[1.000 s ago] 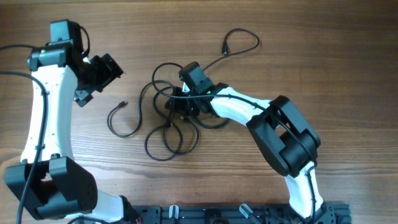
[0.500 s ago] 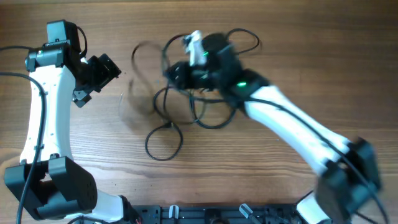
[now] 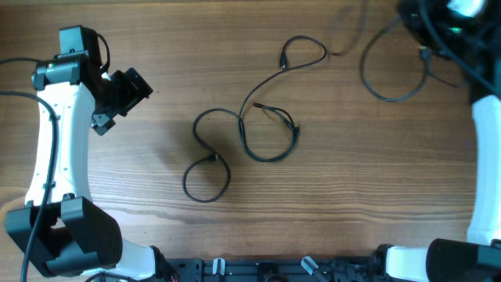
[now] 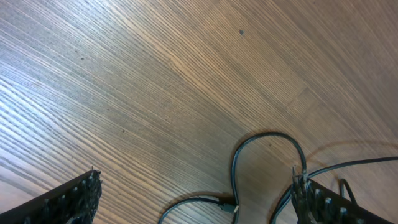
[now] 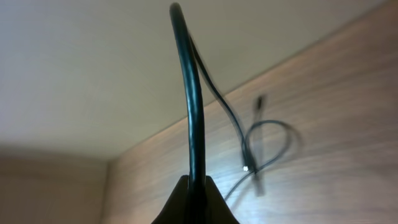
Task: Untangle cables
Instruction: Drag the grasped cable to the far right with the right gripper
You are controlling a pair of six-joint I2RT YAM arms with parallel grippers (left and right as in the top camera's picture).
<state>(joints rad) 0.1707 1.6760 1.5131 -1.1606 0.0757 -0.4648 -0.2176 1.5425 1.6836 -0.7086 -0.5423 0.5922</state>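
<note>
- The cables (image 3: pixel 241 121) are thin black cords with small plug ends. Most of their length lies in loose curves on the middle of the wooden table (image 3: pixel 156 31), with one small loop toward the far edge and a rounder one nearer the robot's base.
- One lifted cable (image 3: pixel 364 70) sweeps in a wide loop at the far right corner — apart from the rest.
- The right gripper (image 5: pixel 194 185) has its jaws pinched tight on that cord. Its wrist view shows the cord rising from between the fingertips, which the overhead view only blurs.
- The left gripper (image 3: pixel 125 90) hovers at the left, jaws spread wide, holding nothing.
- Its wrist view shows a curved cord on the wood below, near one finger (image 4: pixel 317 202) — overhead, we see this gripper well apart from the cords.
</note>
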